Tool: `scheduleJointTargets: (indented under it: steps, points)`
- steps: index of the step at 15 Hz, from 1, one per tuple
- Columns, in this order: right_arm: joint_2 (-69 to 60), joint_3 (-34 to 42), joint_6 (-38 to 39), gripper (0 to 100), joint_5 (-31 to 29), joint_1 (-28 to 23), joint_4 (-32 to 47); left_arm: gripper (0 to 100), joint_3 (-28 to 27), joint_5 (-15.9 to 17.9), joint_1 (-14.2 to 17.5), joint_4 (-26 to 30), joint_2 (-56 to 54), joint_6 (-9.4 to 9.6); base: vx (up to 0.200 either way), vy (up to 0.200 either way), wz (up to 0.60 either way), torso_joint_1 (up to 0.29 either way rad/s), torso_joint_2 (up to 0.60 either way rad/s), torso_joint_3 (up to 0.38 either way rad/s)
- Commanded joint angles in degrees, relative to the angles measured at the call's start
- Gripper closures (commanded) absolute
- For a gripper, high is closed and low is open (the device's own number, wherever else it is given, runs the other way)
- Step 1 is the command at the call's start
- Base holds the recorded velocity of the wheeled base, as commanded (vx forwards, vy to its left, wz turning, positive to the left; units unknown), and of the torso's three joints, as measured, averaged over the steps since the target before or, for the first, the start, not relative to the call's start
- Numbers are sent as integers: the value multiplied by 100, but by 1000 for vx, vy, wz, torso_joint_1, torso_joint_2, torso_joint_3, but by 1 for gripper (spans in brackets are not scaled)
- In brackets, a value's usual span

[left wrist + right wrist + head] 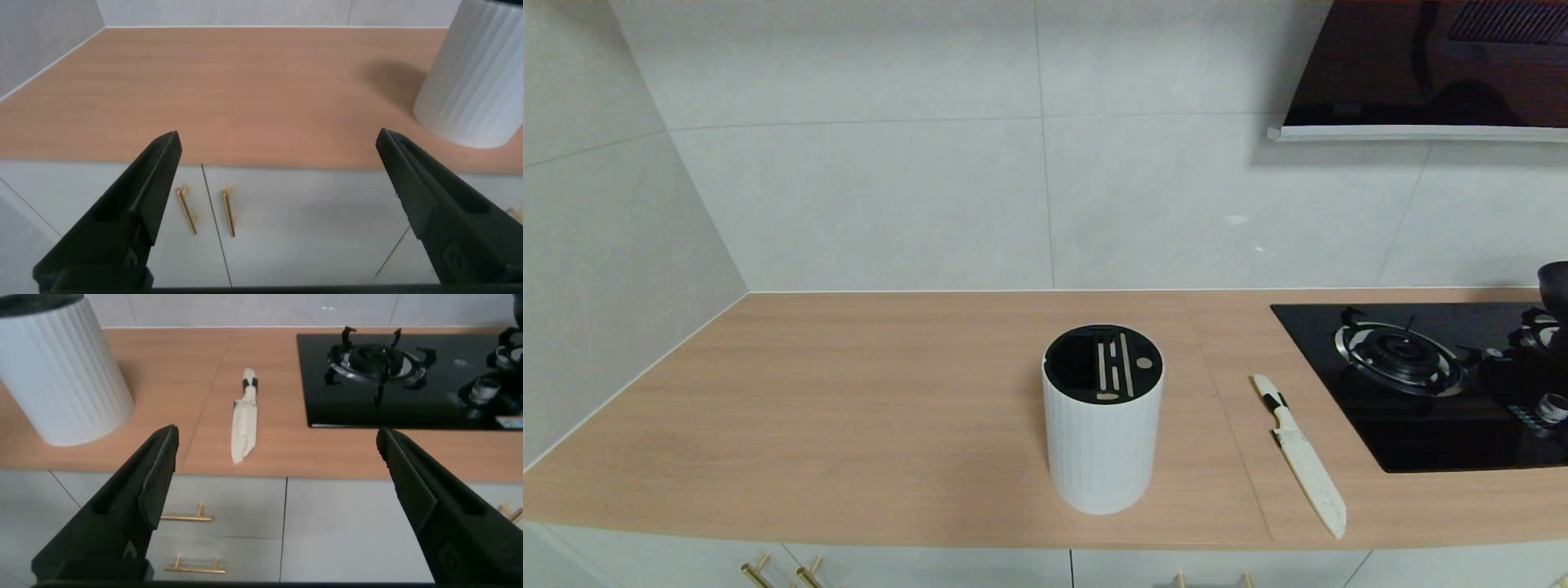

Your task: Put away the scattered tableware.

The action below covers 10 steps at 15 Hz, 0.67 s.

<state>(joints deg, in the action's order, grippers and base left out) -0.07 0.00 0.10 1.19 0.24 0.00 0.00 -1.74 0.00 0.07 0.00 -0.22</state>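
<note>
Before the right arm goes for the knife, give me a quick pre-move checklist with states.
1. The knife lies flat on the counter, nothing on it: ok.
2. The knife is clear of the stove and the holder: ok.
3. The holder is upright, its top slots free: ok.
4. The right gripper has jaws open, empty: ok.
5. The left gripper has jaws open, away from the knife: ok.
6. The slots are wide enough for the blade: cannot tell.

White ribbed holder (1103,441) with black top, cream speckled knife (1298,453) with black band, wood-grain counter (849,392), black hob (1421,433)
</note>
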Motion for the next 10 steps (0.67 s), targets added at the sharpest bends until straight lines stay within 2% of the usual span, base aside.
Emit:
scheduleJointTargets:
  steps: [1,9,10]
  points:
    - [7,0,8,0,4,2,0,0,0,-1,0,1,0,-4,0,0,0,36,-85,-46]
    - [7,0,-1,0,4,2,0,0,0,-1,0,1,0,-4,0,0,0,3,-8,-3]
    - [7,0,-1,0,4,2,0,0,0,-1,0,1,0,-13,0,0,-600,7,2,2]
